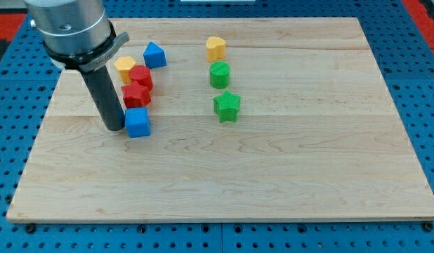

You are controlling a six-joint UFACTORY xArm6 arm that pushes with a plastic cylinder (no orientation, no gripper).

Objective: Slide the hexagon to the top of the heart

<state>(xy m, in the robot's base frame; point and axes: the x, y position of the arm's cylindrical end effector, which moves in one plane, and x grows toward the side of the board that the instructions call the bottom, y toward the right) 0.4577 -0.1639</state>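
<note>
The yellow hexagon [125,68] lies at the board's upper left, touching a red round block [141,77]. The yellow heart [215,48] sits near the view's top centre, well to the right of the hexagon. My tip [115,127] rests on the board just left of the blue cube [138,122], close to it or touching it. The tip is below the hexagon and to the lower left of the red star-like block [136,95]. The rod hides part of the board left of the red blocks.
A blue triangular block [154,55] sits to the upper right of the hexagon. A green cylinder [219,74] lies just below the heart, with a green star [227,106] below that. The wooden board [287,183] lies on a blue perforated surface.
</note>
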